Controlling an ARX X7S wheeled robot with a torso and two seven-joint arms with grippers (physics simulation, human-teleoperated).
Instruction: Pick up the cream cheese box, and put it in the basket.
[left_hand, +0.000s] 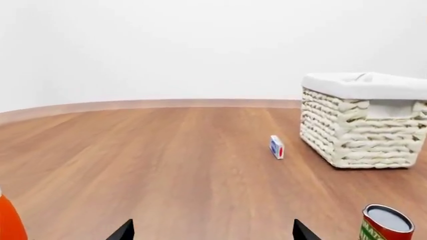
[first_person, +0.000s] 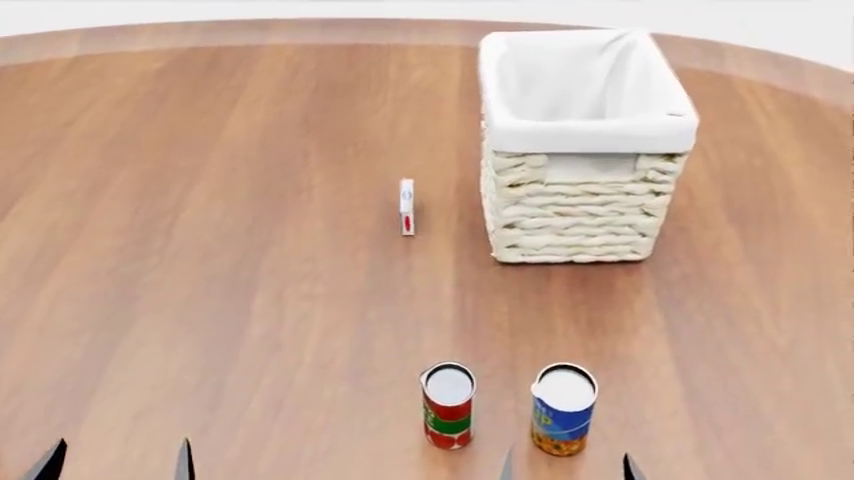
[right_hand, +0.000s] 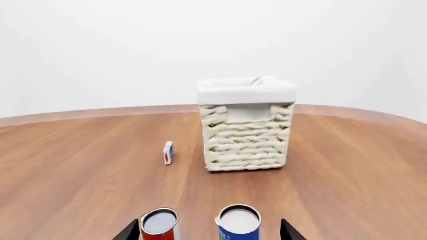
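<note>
The cream cheese box (first_person: 407, 207) stands on edge on the wooden floor, a thin white carton with blue print and a red mark, just left of the basket (first_person: 583, 190). The wrist views also catch the box (left_hand: 277, 147) (right_hand: 168, 152) and the basket (left_hand: 360, 125) (right_hand: 245, 125). My left gripper (first_person: 118, 462) is open at the near left, far from the box, nothing between its fingertips (left_hand: 123, 231). My right gripper (first_person: 566, 466) is open at the near edge, just behind the two cans, its fingertips (right_hand: 128, 232) wide apart.
A red-green can (first_person: 449, 405) and a blue-labelled can (first_person: 563, 408) stand upright side by side in front of my right gripper. An orange object (left_hand: 10, 220) shows at the edge of the left wrist view. The wooden floor (first_person: 214, 250) ends at a curved far edge.
</note>
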